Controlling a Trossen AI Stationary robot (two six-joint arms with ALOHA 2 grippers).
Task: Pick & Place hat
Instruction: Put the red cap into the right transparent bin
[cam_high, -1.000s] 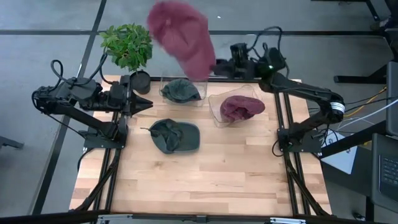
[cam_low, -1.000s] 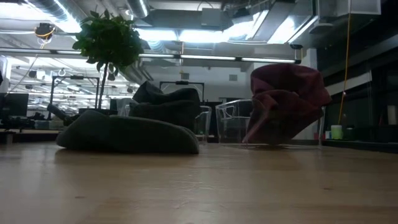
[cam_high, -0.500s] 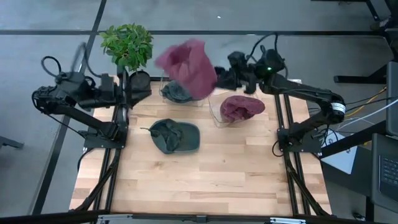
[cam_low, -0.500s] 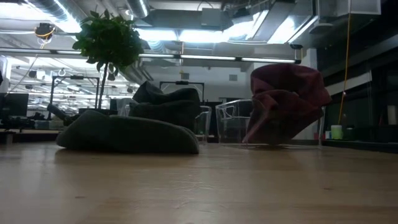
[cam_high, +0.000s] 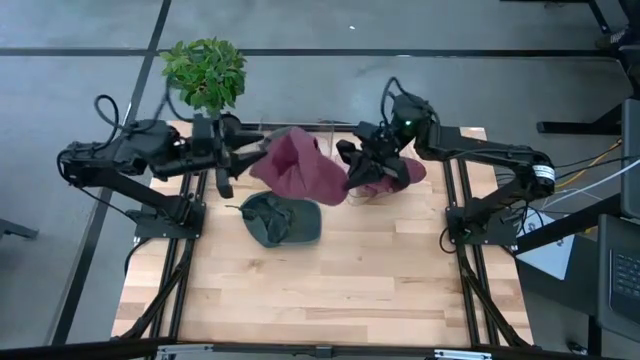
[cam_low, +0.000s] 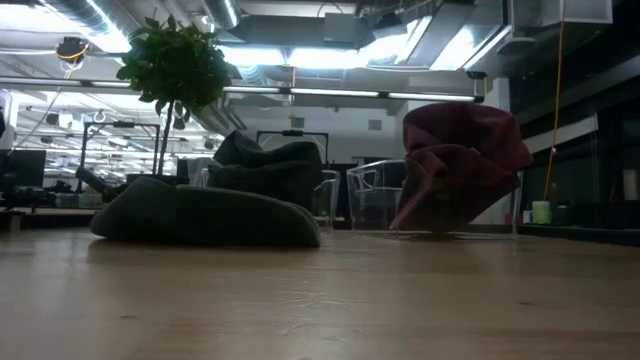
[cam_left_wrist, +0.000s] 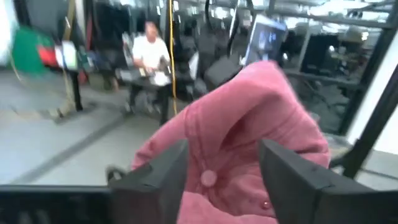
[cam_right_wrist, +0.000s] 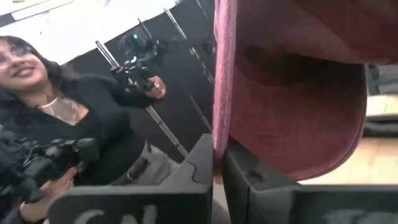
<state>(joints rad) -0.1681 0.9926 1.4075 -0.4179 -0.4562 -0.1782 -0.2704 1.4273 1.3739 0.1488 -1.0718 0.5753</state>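
Note:
A maroon hat (cam_high: 300, 165) hangs in the air over the table's far middle, between my two grippers. My right gripper (cam_high: 350, 170) is shut on it. My left gripper (cam_high: 243, 152) is open, level with the hat, both fingers spread just in front of the crown (cam_left_wrist: 249, 124); whether the fingers touch it does not show. A green hat (cam_high: 283, 218) lies flat on the table below. A second maroon hat (cam_high: 400, 172) sits in a clear bin. A second green hat (cam_low: 270, 165) sits in another clear bin. My right gripper pinches the maroon hat's thin brim edge (cam_right_wrist: 217, 134) between its two fingers, coming level from the table's right side. The edge runs straight out from between the fingers. The hat is lifted clear of the table, crown toward my left gripper.
A potted plant (cam_high: 205, 72) stands at the far left corner. The two clear bins (cam_low: 375, 195) stand along the far edge. Bare wood (cam_high: 320, 290) covers the near half of the table. People show in the room beyond the table.
My right gripper has brought the maroon hat down from high over the far edge toward the table's middle, turning its wrist, so the hat now hangs lower and turned about. My left gripper has swung toward the hat and opened in front of its crown.

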